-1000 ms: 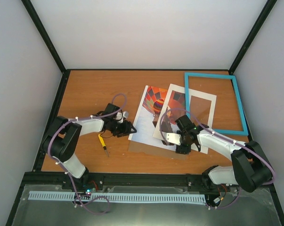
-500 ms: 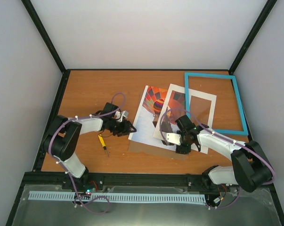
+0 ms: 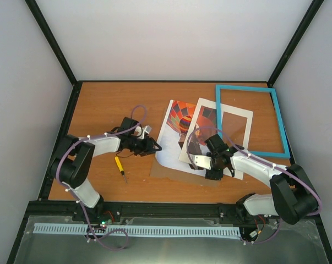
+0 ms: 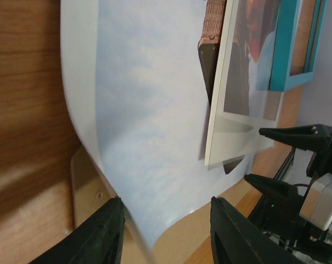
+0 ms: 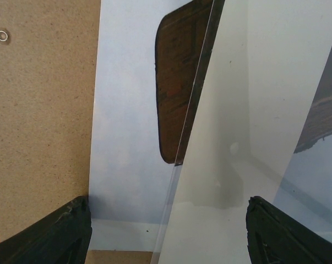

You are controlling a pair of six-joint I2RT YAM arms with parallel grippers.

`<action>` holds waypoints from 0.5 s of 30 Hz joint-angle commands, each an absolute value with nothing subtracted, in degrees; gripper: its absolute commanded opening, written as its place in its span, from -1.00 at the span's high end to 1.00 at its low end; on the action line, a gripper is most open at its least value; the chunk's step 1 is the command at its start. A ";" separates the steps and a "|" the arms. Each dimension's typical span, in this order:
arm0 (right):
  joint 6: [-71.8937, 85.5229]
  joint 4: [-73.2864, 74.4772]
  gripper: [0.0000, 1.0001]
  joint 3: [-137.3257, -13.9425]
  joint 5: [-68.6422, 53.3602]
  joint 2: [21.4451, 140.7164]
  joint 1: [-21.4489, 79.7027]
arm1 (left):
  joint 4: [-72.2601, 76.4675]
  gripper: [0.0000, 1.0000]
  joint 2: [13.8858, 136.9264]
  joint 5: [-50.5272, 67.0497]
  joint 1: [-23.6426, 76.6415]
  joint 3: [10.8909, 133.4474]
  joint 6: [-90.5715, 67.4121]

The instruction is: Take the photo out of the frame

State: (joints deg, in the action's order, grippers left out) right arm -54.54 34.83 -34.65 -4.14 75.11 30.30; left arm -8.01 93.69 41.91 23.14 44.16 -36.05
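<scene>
Lying on the counter [image 3: 105, 104] at 9 o'clock of the frame [image 3: 245, 88], the photo [image 3: 170, 138] runs 7 to 1 o'clock, its near-left corner between the parted jaws of the left gripper [image 3: 153, 146], while the spread jaws of the right gripper [image 3: 214, 171] hang over its 4 o'clock side.

No lettering, label, brand, number or sign is showing legibly in any view, neither on the photo [image 3: 171, 140] nor on the frame [image 3: 245, 88].
</scene>
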 commanded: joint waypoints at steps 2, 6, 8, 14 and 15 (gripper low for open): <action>-53.71 31.46 -0.49 -31.30 -3.90 77.84 30.84 | -3.56 0.17 99.02 46.14 22.76 49.68 -37.92; -53.56 31.43 -0.49 -30.99 -3.74 77.57 30.85 | -7.75 0.18 102.90 45.45 22.13 53.37 -39.59; -53.53 31.44 -0.49 -30.86 -3.63 77.21 30.85 | -8.25 0.19 102.76 45.23 21.96 53.21 -40.43; -53.74 31.11 -0.49 -30.53 -3.79 76.68 30.83 | -7.35 0.24 104.66 47.23 21.97 55.50 -39.32; -53.78 30.97 -0.49 -30.51 -3.71 76.99 30.82 | -7.57 0.25 105.94 47.66 21.97 56.87 -39.03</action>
State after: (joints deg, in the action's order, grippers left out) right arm -54.28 34.20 -33.93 -4.12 74.22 30.30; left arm -7.40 102.91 45.15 22.39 51.96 -39.35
